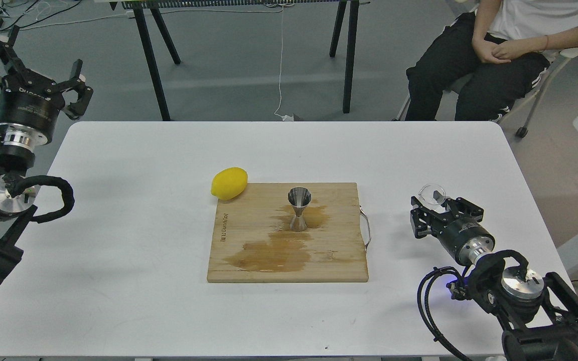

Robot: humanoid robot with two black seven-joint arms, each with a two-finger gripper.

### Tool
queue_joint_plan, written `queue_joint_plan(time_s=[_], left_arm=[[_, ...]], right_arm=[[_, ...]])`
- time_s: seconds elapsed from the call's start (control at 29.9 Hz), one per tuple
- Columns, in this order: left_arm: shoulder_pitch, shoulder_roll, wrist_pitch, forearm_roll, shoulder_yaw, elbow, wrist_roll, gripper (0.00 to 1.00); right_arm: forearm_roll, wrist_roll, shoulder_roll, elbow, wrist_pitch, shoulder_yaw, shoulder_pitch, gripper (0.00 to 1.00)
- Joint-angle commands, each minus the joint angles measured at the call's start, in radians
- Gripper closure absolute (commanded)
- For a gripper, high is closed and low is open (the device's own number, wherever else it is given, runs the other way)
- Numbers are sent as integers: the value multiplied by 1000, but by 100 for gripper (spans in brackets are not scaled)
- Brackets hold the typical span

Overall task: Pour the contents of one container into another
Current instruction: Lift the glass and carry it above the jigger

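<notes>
Holding the glass cup (432,193) in our right pincer (437,206), right of the cutting board (339,260). Jigger (299,209) upright mid-board amid wet stains (274,253); lemon (229,183) at the board's far-left corner. Left pincer (30,62) spread, off the tabletop (133,225). Seated person (489,55) beyond.

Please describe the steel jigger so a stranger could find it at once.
Look at the wooden cutting board in the middle of the white table. The jigger stands upright on it, among wet stains. It is shiny and hourglass-shaped, unlike the yellow lemon.
</notes>
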Motion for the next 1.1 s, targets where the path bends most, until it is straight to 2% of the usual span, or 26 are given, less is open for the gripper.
queue_joint_plan(time_s=[0.0,0.23,0.53,0.8,1.07], left_arm=[[0,3,0,0,0,0,0,0],[0,23,1,0,2,-5,-1,0],[2,21,14,0,-1,-5,-1,0],[0,20,17,0,-1,-5,-1,0],[2,18,18,0,-4,-5,-1,0]], right_arm=[[-1,0,-33,76,-5,-72,13,57],[-24,1,-42,94,-82,-197,166,57],[-205,3,-19,59,-145,-395,353,57],[-399,3,-14,53,-148,-482,393,57],[-455,7,-14,54,-148,-494,392,57]])
